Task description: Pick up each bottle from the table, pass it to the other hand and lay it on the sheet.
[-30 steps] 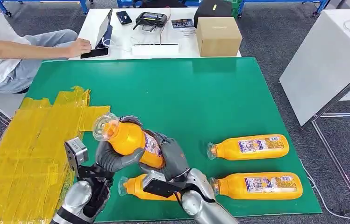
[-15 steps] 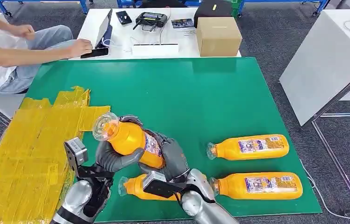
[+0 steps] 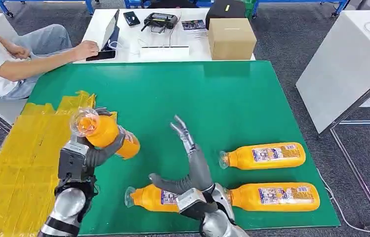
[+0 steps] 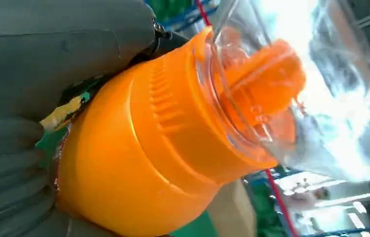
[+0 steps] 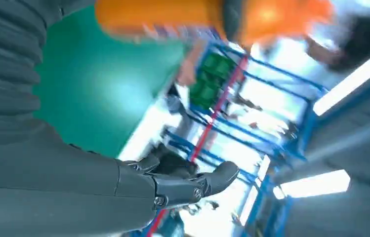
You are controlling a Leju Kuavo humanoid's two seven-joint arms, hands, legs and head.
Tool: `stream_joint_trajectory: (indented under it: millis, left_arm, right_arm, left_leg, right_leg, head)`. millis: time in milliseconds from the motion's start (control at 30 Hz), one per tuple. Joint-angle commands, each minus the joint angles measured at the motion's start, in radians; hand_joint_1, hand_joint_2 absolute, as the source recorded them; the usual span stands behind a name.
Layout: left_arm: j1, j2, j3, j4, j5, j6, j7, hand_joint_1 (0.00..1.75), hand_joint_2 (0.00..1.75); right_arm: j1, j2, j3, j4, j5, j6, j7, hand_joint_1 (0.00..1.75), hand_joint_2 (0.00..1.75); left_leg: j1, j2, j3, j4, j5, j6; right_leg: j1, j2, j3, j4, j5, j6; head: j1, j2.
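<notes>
The left robot hand (image 3: 86, 153) is clamped around an orange bottle (image 3: 104, 133), holding it raised and tilted with its clear cap end pointing up and away from the robot, above the edge where the yellow sheet (image 3: 22, 163) meets the green worktop (image 3: 212, 98). In the left wrist view the same bottle (image 4: 138, 148) fills the frame close up, its ribbed orange shoulder and transparent cap beside the grey thumb of the left robot hand (image 4: 34, 98). The right robot hand (image 3: 187, 168) holds nothing: its fingers are spread apart and point up and away over the green surface, with the thumb stretched out toward the left; the right wrist view shows this robot hand (image 5: 123, 182) with its dark fingers extended and nothing between them. Three more bottles lie on their sides on the green worktop: one (image 3: 150, 198) just in front of the robot, partly hidden behind the right wrist, one (image 3: 271, 196) next to it on the right, and one (image 3: 264, 155) farther back, roughly parallel to that one. Beyond the green surface, a white table (image 3: 128, 42) carries a cardboard box (image 3: 230, 38), a controller (image 3: 160, 20) and a phone (image 3: 131, 18). A person (image 3: 10, 59) sits at the upper left with a hand resting on that table.
</notes>
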Motion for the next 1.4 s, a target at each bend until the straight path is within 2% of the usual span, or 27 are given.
stream_joint_trajectory:
  millis: [33, 200, 400, 533, 667, 800, 867, 1033, 1067, 1233, 1400]
  left_arm:
    - [-0.146, 0.088, 0.102, 0.133, -0.524, 0.167, 0.162, 1.75, 1.75]
    - [-0.23, 0.118, 0.07, 0.248, -0.842, 0.116, 0.337, 1.75, 1.75]
    - [-0.31, 0.1, 0.031, 0.454, -1.02, 0.11, 0.414, 1.75, 1.75]
    - [-0.336, 0.08, 0.01, 0.572, -1.045, 0.121, 0.403, 1.75, 1.75]
    - [-0.332, 0.078, 0.009, 0.577, -1.048, 0.129, 0.404, 1.75, 1.75]
    - [-0.332, 0.078, 0.009, 0.577, -1.048, 0.129, 0.404, 1.75, 1.75]
    - [-0.348, 0.068, -0.005, 0.63, -1.066, 0.109, 0.404, 1.75, 1.75]
    - [-0.38, 0.026, -0.019, 0.786, -1.08, 0.144, 0.394, 1.75, 1.75]
    - [-0.386, 0.022, -0.021, 0.816, -1.085, 0.149, 0.404, 1.75, 1.75]
    - [-0.411, 0.033, -0.012, 0.977, -1.099, 0.164, 0.441, 1.75, 1.75]
    - [-0.415, 0.034, -0.01, 0.988, -1.097, 0.17, 0.437, 1.75, 1.75]
  right_arm:
    - [0.064, -0.047, -0.15, -0.227, -0.014, -0.05, -0.019, 0.0, 1.75]
    - [0.082, -0.038, -0.206, -0.279, -0.016, -0.09, -0.038, 0.0, 1.75]
    - [0.055, -0.036, -0.186, -0.289, -0.006, -0.095, -0.039, 0.0, 1.75]
    - [0.028, -0.036, -0.166, -0.265, -0.011, -0.086, -0.03, 0.0, 1.75]
    - [0.027, -0.035, -0.165, -0.263, -0.011, -0.086, -0.03, 0.0, 1.75]
    - [0.027, -0.035, -0.165, -0.263, -0.011, -0.086, -0.03, 0.0, 1.75]
    - [0.023, -0.041, -0.162, -0.258, -0.016, -0.084, -0.027, 0.0, 1.75]
    - [0.017, -0.051, -0.156, -0.244, -0.024, -0.07, -0.02, 0.0, 1.75]
    - [0.013, -0.052, -0.151, -0.237, -0.023, -0.065, -0.019, 0.0, 1.75]
    - [-0.022, -0.051, -0.117, -0.204, -0.013, -0.041, -0.001, 0.0, 1.75]
    - [-0.023, -0.052, -0.116, -0.203, -0.013, -0.042, 0.0, 0.0, 1.75]
  left_leg:
    - [0.0, -0.002, 0.0, 0.0, 0.0, 0.0]
    - [0.0, -0.005, 0.002, 0.0, 0.0, 0.0]
    - [0.0, -0.003, 0.003, 0.0, 0.0, -0.001]
    - [0.0, -0.003, 0.004, -0.001, -0.001, 0.0]
    - [-0.001, -0.001, 0.002, 0.0, 0.0, 0.0]
    - [0.001, -0.002, 0.005, 0.0, -0.002, 0.0]
    - [0.0, -0.001, 0.001, 0.0, 0.0, 0.0]
    - [0.0, -0.003, 0.005, -0.001, -0.001, 0.0]
    - [0.0, -0.001, 0.003, 0.0, 0.0, 0.0]
    - [0.0, 0.0, 0.004, -0.001, -0.001, 0.0]
    - [0.0, 0.0, 0.005, -0.001, -0.001, 0.0]
  right_leg:
    - [0.0, -0.001, 0.001, 0.0, -0.001, 0.0]
    - [0.0, -0.005, 0.004, -0.001, -0.001, -0.001]
    - [0.0, -0.002, 0.004, -0.001, -0.001, -0.001]
    - [0.0, -0.003, 0.006, -0.002, -0.001, -0.001]
    - [-0.001, 0.0, 0.003, -0.001, 0.0, 0.0]
    - [0.001, -0.001, 0.007, -0.002, -0.002, -0.001]
    - [0.0, -0.001, 0.002, -0.001, 0.0, 0.0]
    - [0.0, -0.002, 0.007, -0.003, -0.001, 0.0]
    - [0.0, -0.001, 0.004, -0.002, 0.0, 0.0]
    - [0.0, 0.001, 0.004, -0.002, 0.0, 0.0]
    - [0.0, 0.002, 0.005, -0.002, 0.0, -0.001]
  head:
    - [0.0, 0.0]
    - [0.0, 0.0]
    - [0.0, 0.0]
    - [0.0, 0.0]
    - [0.0, 0.0]
    - [0.0, 0.0]
    - [0.0, 0.0]
    - [0.0, 0.0]
    - [0.0, 0.0]
    - [0.0, 0.0]
    - [0.0, 0.0]
